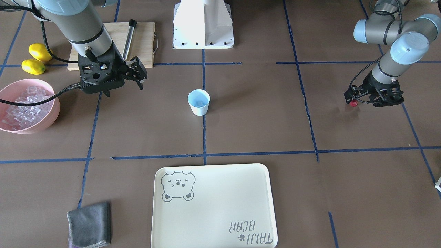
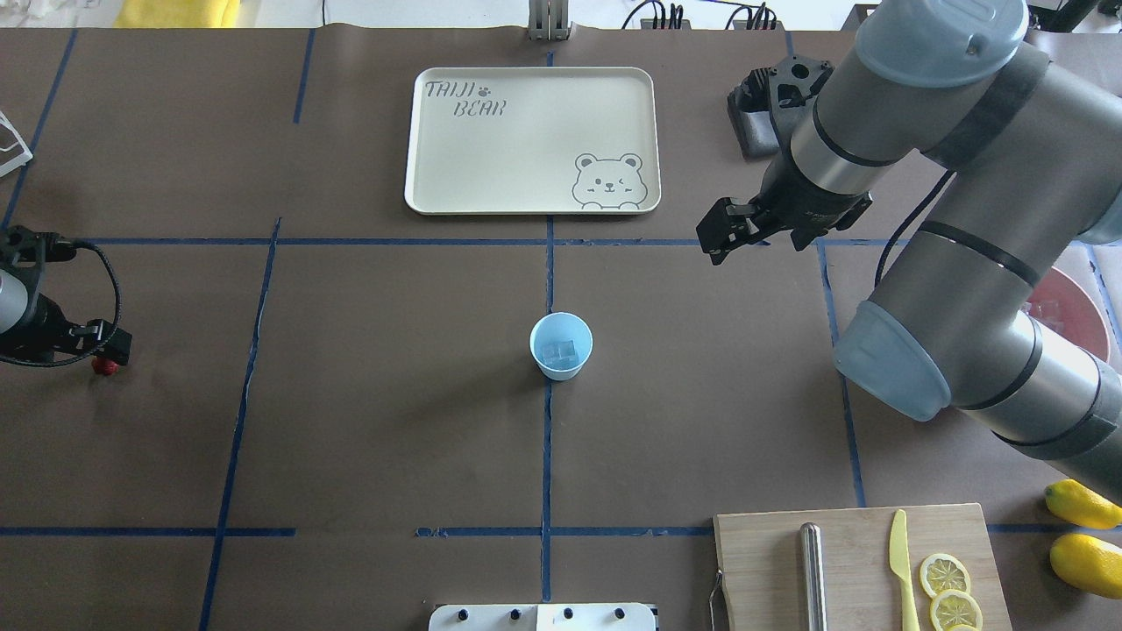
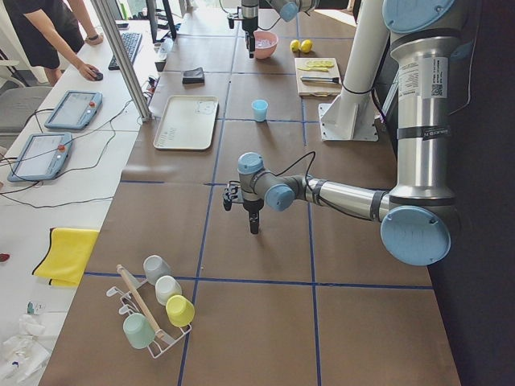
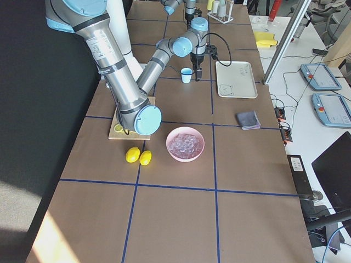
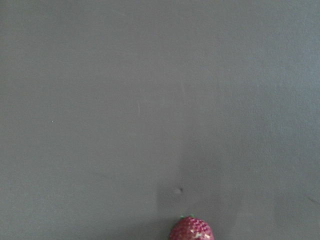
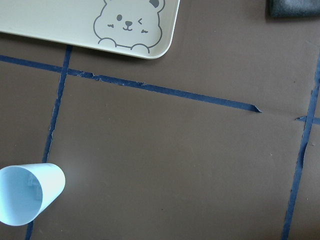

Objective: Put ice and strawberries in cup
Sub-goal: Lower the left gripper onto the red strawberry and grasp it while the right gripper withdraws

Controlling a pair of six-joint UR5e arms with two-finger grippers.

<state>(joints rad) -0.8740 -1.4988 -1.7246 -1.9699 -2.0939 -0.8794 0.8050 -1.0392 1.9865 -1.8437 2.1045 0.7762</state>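
Overhead exterior view shows the strawberry (image 2: 105, 366) right at the left gripper (image 2: 111, 356) tips; whether they clamp it cannot be told. The right gripper (image 2: 714, 238), fingers apart and empty, hangs well apart from the cup (image 2: 561, 346) holding ice (image 2: 558, 352).

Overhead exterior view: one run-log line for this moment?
small light-blue tapered cup: upright, clear ice cubes inside | left gripper: tips at small dark-red strawberry, clamped or not unclear | right gripper: empty

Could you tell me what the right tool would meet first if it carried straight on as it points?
Probably the bare table, in the gap between cup and tray; depth is unclear.
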